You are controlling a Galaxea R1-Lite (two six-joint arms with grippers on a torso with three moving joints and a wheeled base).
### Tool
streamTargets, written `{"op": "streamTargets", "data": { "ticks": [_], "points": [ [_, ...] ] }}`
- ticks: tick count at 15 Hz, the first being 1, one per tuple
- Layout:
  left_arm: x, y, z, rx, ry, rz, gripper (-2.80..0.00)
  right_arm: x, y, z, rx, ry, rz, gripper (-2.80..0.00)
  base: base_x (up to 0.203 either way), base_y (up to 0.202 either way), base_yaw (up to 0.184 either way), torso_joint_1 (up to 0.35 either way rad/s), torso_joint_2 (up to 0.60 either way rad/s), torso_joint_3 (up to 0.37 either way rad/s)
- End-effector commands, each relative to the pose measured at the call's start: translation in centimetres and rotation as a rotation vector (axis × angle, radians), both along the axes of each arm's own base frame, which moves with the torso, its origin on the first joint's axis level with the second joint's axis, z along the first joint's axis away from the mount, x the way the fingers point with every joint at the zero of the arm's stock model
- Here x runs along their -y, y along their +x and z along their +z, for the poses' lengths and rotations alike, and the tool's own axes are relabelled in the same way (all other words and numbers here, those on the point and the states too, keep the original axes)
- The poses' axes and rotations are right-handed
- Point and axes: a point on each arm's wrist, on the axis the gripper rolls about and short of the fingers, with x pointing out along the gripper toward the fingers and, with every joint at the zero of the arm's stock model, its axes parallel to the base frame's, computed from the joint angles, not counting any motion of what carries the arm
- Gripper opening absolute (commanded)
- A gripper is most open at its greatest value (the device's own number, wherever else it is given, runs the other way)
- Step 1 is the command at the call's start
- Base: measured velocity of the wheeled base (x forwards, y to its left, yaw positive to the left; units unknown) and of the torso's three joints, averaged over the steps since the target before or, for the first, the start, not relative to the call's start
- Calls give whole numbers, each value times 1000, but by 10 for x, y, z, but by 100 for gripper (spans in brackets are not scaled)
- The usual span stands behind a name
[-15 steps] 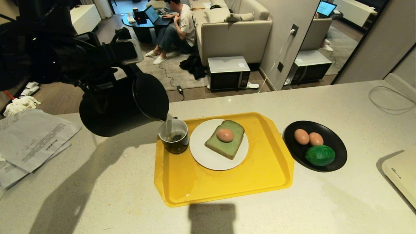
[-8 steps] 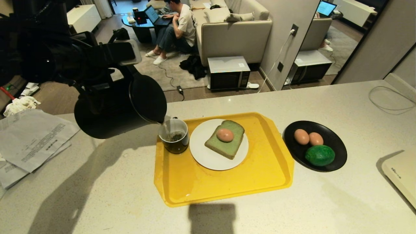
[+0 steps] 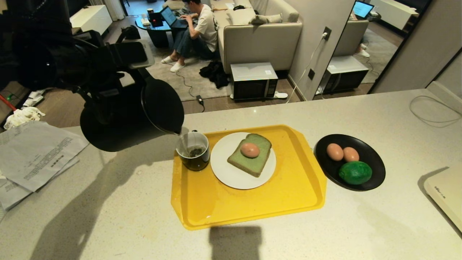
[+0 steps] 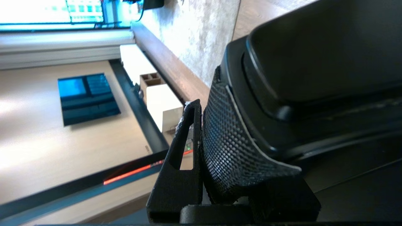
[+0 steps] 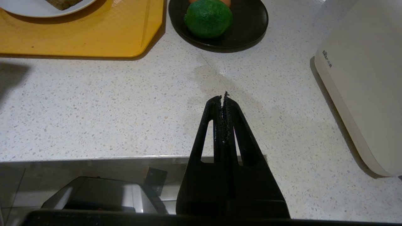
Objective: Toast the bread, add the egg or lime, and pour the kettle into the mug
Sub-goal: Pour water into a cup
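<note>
Left end effector clamps the kettle by its handle, kettle tipped w/ spout over the mug at the yellow tray's far-left corner. Bread on white plate, egg on top. Lime + 2 eggs in black dish right of the tray. Right end effector closed, empty, over the desk edge. Printed papers at left, small mark on the white appliance: neither legible.

The kettle looked matt black, the mug glossy, the tray smooth yellow plastic, the worktop speckled polished stone, the lime bumpy.
</note>
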Motion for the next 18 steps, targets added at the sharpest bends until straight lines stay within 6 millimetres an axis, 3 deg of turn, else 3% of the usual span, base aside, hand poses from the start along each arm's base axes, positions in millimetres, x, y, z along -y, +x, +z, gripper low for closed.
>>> {"op": "streamTargets", "data": {
  "ticks": [1,11,18],
  "points": [
    [-1,-3,3,9,5,8,-280,0,0,0,-1,-1,1,-280,0,0,0,0,0,0],
    [-6,-7,8,30,-38,25,-280,0,0,0,-1,-1,1,-280,0,0,0,0,0,0],
    [-6,-10,6,45,-280,43,-280,0,0,0,-1,-1,1,-280,0,0,0,0,0,0]
  ]
}}
